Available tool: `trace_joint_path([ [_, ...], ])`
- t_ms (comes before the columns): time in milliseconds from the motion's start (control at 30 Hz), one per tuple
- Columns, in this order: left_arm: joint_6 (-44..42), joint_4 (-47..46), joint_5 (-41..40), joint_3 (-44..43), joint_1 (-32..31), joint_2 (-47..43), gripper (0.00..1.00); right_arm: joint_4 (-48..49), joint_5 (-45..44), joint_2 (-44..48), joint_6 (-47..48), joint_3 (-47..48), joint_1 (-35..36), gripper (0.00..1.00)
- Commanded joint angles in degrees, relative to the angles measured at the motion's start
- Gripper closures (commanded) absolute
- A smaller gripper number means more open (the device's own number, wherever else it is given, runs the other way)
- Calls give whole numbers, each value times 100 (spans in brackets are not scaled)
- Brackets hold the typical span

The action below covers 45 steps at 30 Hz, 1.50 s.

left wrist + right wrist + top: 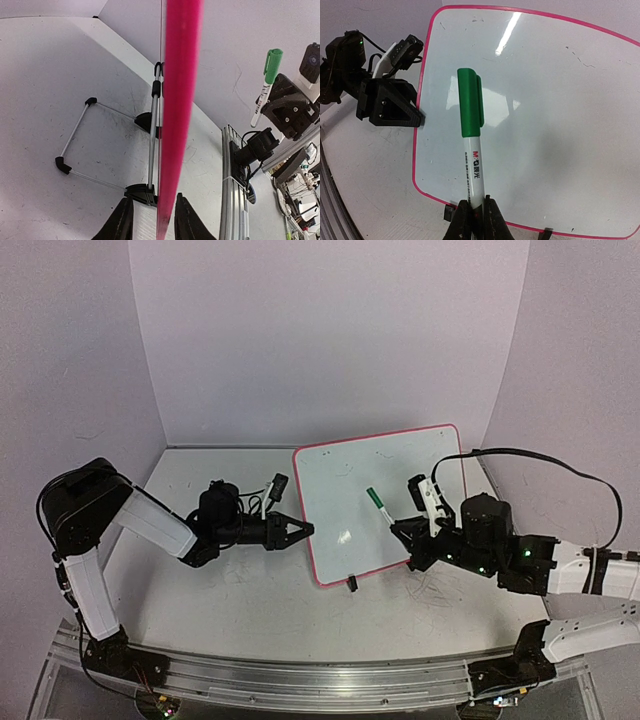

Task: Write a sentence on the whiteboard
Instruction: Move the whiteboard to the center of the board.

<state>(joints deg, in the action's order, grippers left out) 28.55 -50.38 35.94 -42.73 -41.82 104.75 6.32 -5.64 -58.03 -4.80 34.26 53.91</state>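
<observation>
Jaws of the left gripper [303,531] are closing around the rounded pink frame of the glossy whiteboard [345,490], which stands propped just right of it. Facing the board, the right gripper [474,214] is clamped on a green-capped white marker [471,125]. Scuffed pale table [250,590] lies beneath, with plain lilac walls [330,330] behind.

Pink-framed glossy whiteboard [345,495], near-upright on 2 black clip feet [546,233], faint grey specks.
</observation>
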Motion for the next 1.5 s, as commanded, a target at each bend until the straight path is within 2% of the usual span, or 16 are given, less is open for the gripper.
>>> trace_joint_path([
  [0, -14, -925, 489, -22, 60, 302, 81, 104, 77, -142, 111, 167, -20, 100],
  [200, -151, -940, 322, 382, 138, 148, 100, 178, 81, -245, 128, 202, -14, 100],
  [667, 221, -796, 655, 1034, 544, -736, 100, 290, 239, -602, 160, 274, -14, 100],
  [833, 104, -392, 693, 1284, 697, -1016, 100, 295, 294, -561, 129, 231, -13, 100],
  [1000, 273, -376, 914, 1340, 867, -1279, 100, 297, 432, -702, 139, 313, -13, 100],
  [1100, 61, -390, 1130, 1317, 878, -1426, 100, 324, 487, -770, 165, 343, -18, 100],
  [1267, -386, -1152, 1383, 1556, 897, -1299, 100, 501, 570, -909, 223, 371, -14, 100],
  [1400, -98, -2011, 1481, 1890, 940, -1055, 100, 531, 736, -1046, 235, 454, -15, 100],
  [1467, -161, -2036, 1375, 2171, 1003, -1266, 100, 556, 790, -1070, 230, 459, -16, 100],
])
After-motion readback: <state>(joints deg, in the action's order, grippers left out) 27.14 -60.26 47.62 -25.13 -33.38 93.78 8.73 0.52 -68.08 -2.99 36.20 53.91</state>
